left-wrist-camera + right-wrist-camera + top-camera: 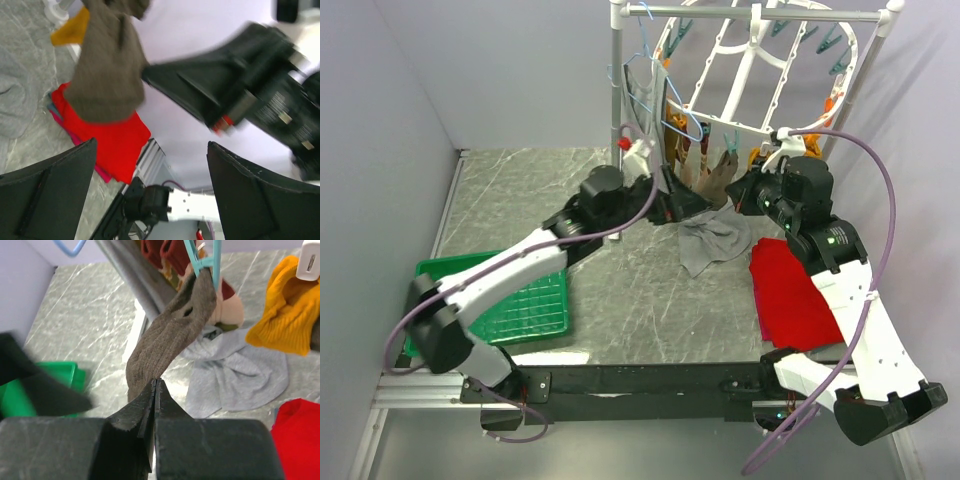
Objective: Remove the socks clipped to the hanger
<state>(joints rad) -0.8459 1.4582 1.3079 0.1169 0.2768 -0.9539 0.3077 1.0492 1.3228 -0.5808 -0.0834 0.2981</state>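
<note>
- While the left gripper (151, 145) stands wide at centre frame in the wrist view, with nothing between its fingers, it takes no part in the grip; in the top view it sits just left of the hanging socks, with the green tray (450, 268) well apart at lower left.
- Centre: the brown sock (170, 335) hangs from a teal clip (196, 262) on the low rim of the hanger (756, 40), which fills the upper middle of the top view.
- Axis: in the right wrist view the sock's long axis runs on a diagonal, its upper end in the clip at upper right and its lower end pointing down-left to the jaw tips at lower centre.
- Right of centre: the right gripper (155, 382) is closed flat, and its tips appear to pinch the sock's lower edge.
- Step, as judged: the sock is gripped but not yet freed from its clip.
- Next move, as judged: a steady pull along the sock's axis, away from the clip, firm enough to slip the fabric out without losing so thin a pinch.
- Right: a mustard sock (285, 315) hangs clipped at upper right; the grey top (240, 375) and red cloth (300, 435) lie on the table below.
</note>
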